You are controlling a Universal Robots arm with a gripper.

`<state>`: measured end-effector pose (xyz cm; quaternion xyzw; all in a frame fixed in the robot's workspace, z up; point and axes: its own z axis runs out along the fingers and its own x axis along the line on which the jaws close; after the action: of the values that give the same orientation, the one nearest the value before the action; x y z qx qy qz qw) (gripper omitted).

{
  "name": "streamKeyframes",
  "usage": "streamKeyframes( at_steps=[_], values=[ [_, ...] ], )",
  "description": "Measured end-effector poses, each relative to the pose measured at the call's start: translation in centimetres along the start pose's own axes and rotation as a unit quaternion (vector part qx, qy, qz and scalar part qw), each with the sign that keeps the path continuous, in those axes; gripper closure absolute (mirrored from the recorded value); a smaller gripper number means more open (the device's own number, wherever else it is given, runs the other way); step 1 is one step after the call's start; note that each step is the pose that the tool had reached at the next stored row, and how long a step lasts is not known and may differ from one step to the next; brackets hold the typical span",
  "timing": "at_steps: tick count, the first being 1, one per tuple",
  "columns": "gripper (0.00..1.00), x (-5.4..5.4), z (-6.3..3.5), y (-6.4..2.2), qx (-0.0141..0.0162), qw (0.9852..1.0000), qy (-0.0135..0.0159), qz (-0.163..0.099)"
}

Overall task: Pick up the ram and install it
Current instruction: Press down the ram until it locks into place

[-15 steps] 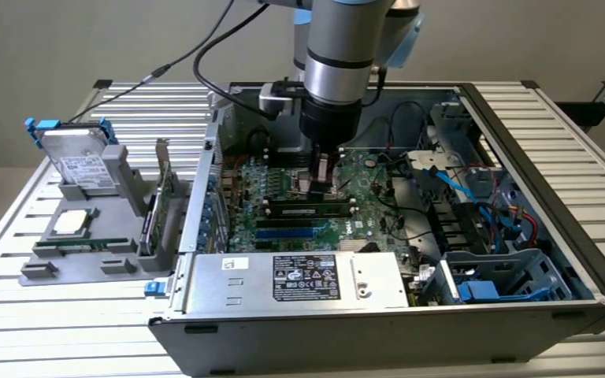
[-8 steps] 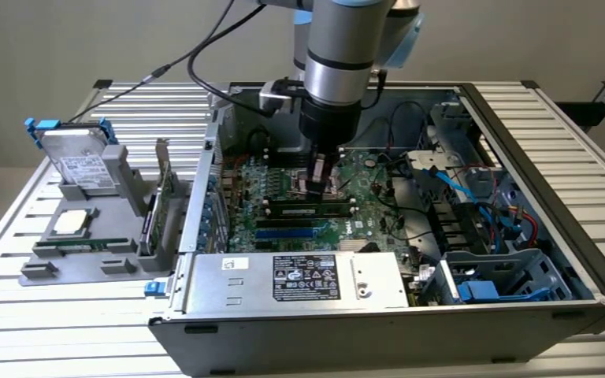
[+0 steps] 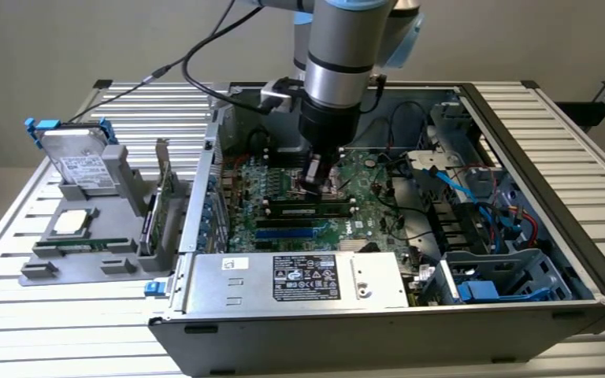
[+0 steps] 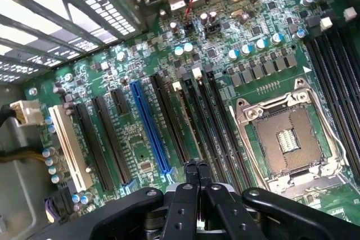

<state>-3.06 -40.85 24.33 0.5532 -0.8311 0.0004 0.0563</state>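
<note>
Gripper: the gripper (image 3: 321, 175) is seen lowered into the open computer case (image 3: 554, 197), above the middle of the motherboard (image 3: 281, 177); in the wrist view its two black fingers (image 4: 196, 173) are pressed together, clenched, with nothing seen between them.
Ram: a ram stick (image 3: 305, 210) is seen lying lengthwise in a memory slot on the motherboard, just below the gripper tips in the exterior view; its green edge and black chips are visible. Whether it is fully seated cannot be told.
Contact: the fingertips appear at or just above the stick's top edge; touch cannot be confirmed.
Motherboard in the wrist view: a blue expansion slot (image 4: 149, 125), black slots beside it, a white slot (image 4: 67, 144) and an open CPU socket (image 4: 287, 139) are shown.
Power supply: a grey power supply (image 3: 297, 277) with a black label is mounted at the near side of the case.
Holder: a grey fixture (image 3: 82, 236) stands on the slatted table (image 3: 29, 315) at the exterior view's left, bearing a hard drive (image 3: 79, 161), a CPU (image 3: 73, 222) and an upright green expansion card (image 3: 158, 206).
</note>
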Motion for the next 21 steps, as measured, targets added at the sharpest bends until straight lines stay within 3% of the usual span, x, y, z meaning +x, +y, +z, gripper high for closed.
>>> streamKeyframes(
  at_steps=[4,9,14,21],
  values=[
    [0.9,-0.02,0.11,-0.01,-0.0029,0.9995,-0.0021,0.032],
    [0.9,-0.01,0.13,-0.01,-0.0044,0.9976,-0.0052,0.069],
    [0.9,-0.01,0.13,-0.01,-0.0025,0.9949,-0.0096,0.1],
    [0.9,-0.01,0.13,-0.01,0.0017,0.9895,-0.0164,0.144]
  ],
)
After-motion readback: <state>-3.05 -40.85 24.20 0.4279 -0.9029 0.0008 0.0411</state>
